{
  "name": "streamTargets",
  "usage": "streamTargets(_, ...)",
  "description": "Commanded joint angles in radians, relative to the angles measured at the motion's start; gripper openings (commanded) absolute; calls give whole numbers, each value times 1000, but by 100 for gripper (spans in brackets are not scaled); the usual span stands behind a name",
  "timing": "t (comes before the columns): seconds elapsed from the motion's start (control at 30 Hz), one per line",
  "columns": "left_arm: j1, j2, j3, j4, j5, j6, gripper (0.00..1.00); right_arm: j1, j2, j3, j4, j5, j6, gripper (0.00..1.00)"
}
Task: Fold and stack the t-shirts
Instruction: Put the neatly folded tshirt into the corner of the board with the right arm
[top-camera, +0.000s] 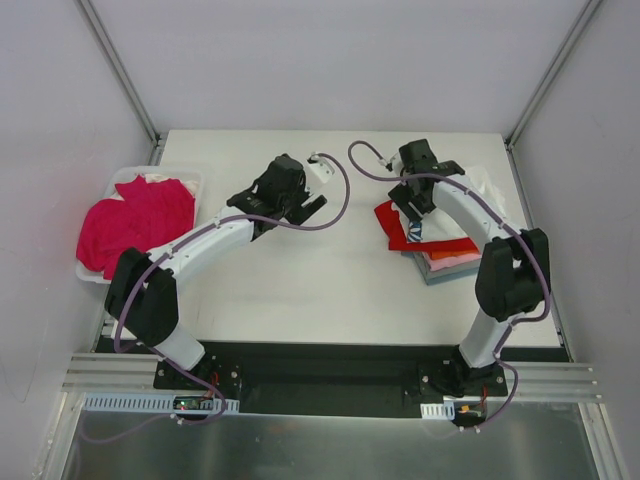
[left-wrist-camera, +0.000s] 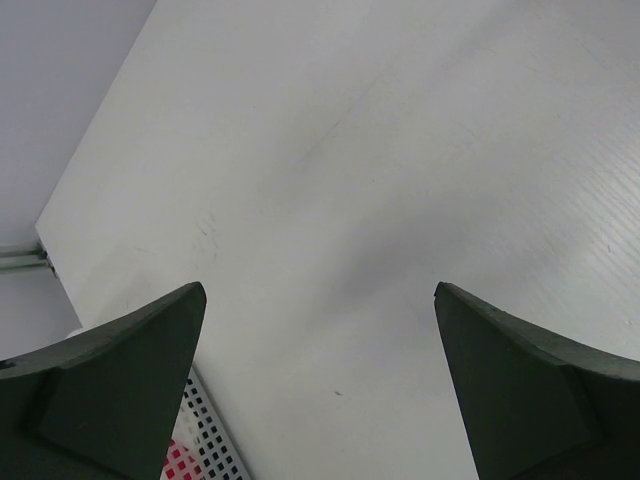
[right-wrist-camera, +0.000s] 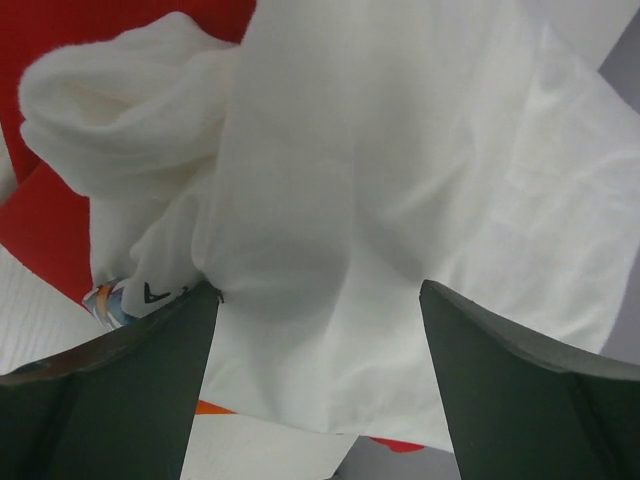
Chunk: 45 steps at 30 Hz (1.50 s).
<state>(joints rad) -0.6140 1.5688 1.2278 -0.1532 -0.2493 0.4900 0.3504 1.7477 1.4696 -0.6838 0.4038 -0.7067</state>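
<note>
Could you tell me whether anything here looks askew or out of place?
The white t-shirt lies crumpled, not folded, over the right-hand stack, and the red t-shirt beneath juts out askew.

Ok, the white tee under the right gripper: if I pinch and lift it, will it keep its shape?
Probably floppy: the white tee lies in loose, bunched folds, so one pinch would likely let it drape and unfold. It looks thin, so likely light. Pushing it might drag the red tee beneath, since they overlap.
</note>
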Motion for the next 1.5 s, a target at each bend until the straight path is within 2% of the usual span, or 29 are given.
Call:
streamTargets(0.0,10,-4,-11,30,-30,1,99,19,71,15,32,-59,22,86)
streamTargets(0.13,10,-7,-16,30,-36,5,99,33,102,0,46,-53,15,85)
streamTargets(0.27,10,-13,-22,32,-39,5,99,33,55,-11,53,-30,10,86)
streamTargets(0.53,10,-38,-30,30,-28,-10,99,33,-146,-2,-3,-9,50,87)
streamTargets(0.7,10,-55,-39,30,-30,-11,99,33,-261,18,-51,-46,142,87)
streamTargets(0.9,10,-62,-45,32,-38,-8,99,35,-373,-52,-13,-34,144,87)
streamTargets(1.47,11,-85,-48,40,-50,-31,99,33,-424,-129,32,-46,154,86)
